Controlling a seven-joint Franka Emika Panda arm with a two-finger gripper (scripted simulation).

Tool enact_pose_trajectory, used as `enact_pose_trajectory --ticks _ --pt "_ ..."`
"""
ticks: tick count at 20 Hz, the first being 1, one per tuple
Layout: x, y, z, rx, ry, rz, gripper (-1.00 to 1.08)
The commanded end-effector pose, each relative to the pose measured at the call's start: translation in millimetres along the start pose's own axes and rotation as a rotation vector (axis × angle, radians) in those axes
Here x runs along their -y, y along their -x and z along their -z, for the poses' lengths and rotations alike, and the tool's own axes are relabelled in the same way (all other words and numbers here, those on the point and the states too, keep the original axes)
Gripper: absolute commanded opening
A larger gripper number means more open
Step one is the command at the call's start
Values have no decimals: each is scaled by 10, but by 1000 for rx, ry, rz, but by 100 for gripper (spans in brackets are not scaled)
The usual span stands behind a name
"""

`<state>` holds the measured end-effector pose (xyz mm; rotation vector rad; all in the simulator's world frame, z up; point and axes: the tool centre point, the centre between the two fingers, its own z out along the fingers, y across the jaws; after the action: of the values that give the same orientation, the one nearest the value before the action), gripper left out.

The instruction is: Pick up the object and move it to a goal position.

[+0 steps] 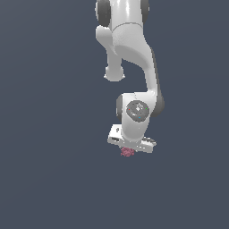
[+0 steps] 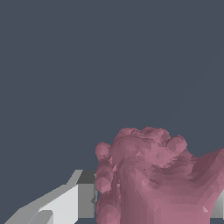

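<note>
The object sits between the fingers of the gripper, directly under the white hand in the exterior view. The jaws stand close against it, but you cannot tell whether they grip it. Confirm firm contact on both sides, then lift slowly and vertically.

One white robot arm, carrying one gripper. One dusky-pink lumpy object, also filling much of the wrist view. Two gripper fingers show in the wrist view, one light grey with a darker pad, the other only a sliver at the frame edge. One plain dark slate backdrop.
</note>
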<state>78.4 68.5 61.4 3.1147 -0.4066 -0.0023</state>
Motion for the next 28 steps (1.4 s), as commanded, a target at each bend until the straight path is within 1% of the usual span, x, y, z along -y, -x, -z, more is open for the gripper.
enact_pose_trajectory --ticks 1,12,16,22,28 --pt "42 -29 136 -1 -1 0 -100" --pt "309 -219 1008 -1 -1 0 -100" --pt "393 -284 1270 -1 -1 0 -100" --pt "468 -347 1496 -1 -1 0 -100" --pt "495 -371 1572 -1 -1 0 -100"
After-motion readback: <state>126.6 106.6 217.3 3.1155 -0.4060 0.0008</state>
